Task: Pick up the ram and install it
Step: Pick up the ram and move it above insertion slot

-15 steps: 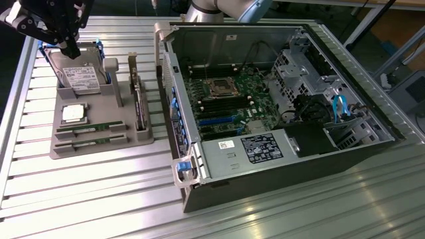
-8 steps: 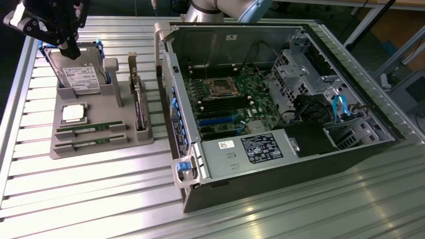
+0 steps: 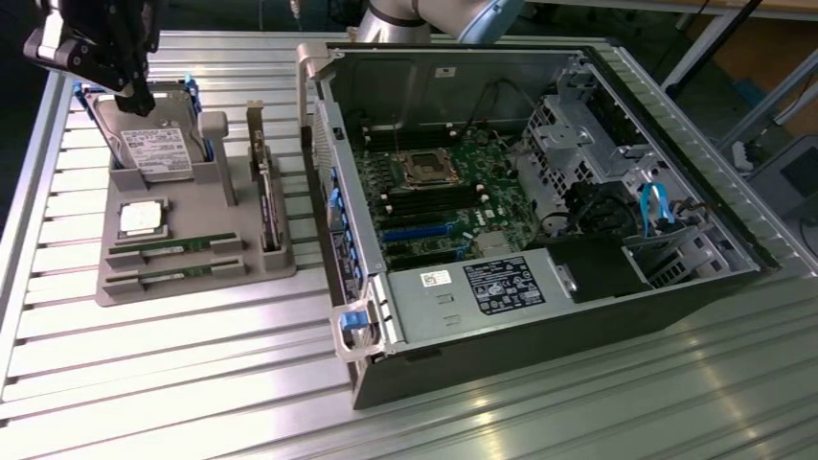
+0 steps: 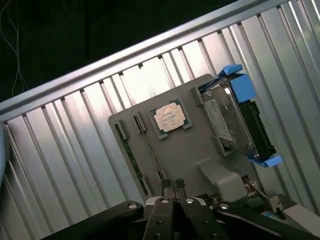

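Note:
Two ram sticks, one [image 3: 175, 246] behind the other [image 3: 175, 272], lie in slots at the near end of a grey holder tray [image 3: 205, 287]. They are thin green strips with pale labels. In the wrist view they show edge-on, one stick [image 4: 134, 162] beside the other [image 4: 151, 157]. My gripper [image 3: 132, 96] hangs above the tray's far end, over the hard drive [image 3: 156, 146], well away from the sticks. Its black fingers [image 4: 166, 184] are pressed together with nothing between them, so the gripper [image 4: 173, 184] is shut.
The tray also holds a square silver processor [image 3: 141, 218], a blue-framed hard drive [image 4: 240, 120] and an upright expansion card [image 3: 266, 201]. On the exterior view's right lies an open computer case [image 3: 383, 86] with its motherboard [image 3: 428, 206] exposed. The ribbed metal table [image 3: 153, 383] ends near the tray.

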Controlling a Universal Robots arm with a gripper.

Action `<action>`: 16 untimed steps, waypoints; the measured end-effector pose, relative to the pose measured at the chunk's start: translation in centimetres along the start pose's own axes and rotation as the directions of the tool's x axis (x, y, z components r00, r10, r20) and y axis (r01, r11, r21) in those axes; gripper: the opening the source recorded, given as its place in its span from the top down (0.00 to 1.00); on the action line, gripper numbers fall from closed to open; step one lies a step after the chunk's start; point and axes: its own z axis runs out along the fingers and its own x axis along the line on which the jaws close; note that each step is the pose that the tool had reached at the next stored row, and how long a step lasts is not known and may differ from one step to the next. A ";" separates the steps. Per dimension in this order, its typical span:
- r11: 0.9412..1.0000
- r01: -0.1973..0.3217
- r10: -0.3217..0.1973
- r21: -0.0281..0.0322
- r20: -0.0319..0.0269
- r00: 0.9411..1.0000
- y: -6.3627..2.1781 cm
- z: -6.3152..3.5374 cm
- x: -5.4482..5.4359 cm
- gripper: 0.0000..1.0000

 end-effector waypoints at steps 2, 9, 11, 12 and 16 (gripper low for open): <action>0.999 0.035 -0.035 0.000 -0.001 0.999 0.00 0.02 0.0 0.90; 0.982 0.188 -0.188 0.001 -0.007 0.982 0.00 0.11 0.0 0.90; 0.974 0.228 -0.228 0.001 -0.009 0.974 0.00 0.14 0.0 0.90; 0.970 0.245 -0.245 0.001 -0.010 0.970 -0.01 0.14 0.0 0.90; 0.944 0.329 -0.329 0.001 -0.013 0.944 -0.01 0.18 0.0 0.90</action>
